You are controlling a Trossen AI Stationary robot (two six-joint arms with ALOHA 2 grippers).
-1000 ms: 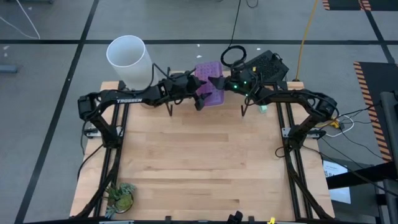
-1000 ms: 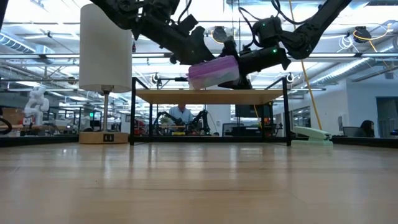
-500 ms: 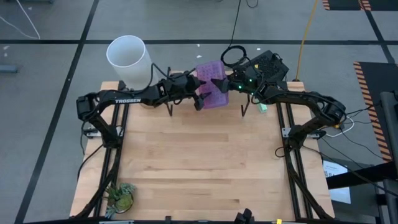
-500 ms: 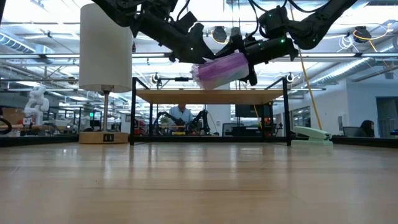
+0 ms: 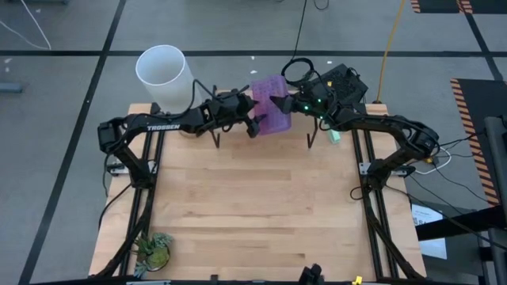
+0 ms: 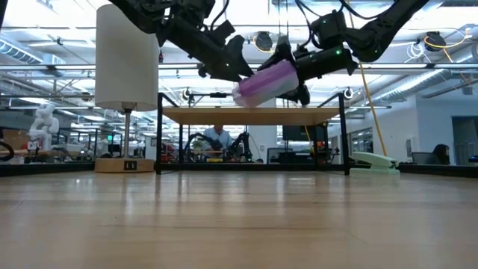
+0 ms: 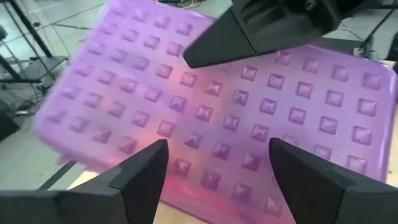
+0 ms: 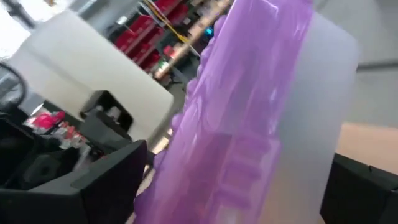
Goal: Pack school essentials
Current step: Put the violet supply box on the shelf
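A purple see-through case point(image 5: 269, 107) with rows of square studs hangs in the air over the table's far edge. My right gripper point(image 5: 279, 101) comes at it from the right and is wide open around it. My left gripper point(image 5: 255, 125) stands at the case's left end. Its open fingers point(image 7: 143, 180) are close before the studded face point(image 7: 236, 118); whether they touch it I cannot tell. In the low view the case point(image 6: 265, 82) is tilted, its right end higher. The school essentials are out of view. My right gripper has the case between its two fingers. One finger point(image 7: 261, 28) lies on the studded face point(image 7: 186, 78) and the other is behind the opposite face. The right wrist view shows the case point(image 8: 249, 112) edge-on between them. The case is lifted clear of the table and tilted.
A tall white cylinder point(image 5: 164, 75) stands at the far left corner. A mint-green block point(image 5: 335, 136) lies at the far right. A green potted plant point(image 5: 154, 252) sits at the near left corner. A black device point(image 5: 337, 81) is behind the far edge.
My right gripper has risen a little and drawn slightly away from my left gripper. The case has tipped with it: its right end is now higher, where a second ago it hung nearly level.
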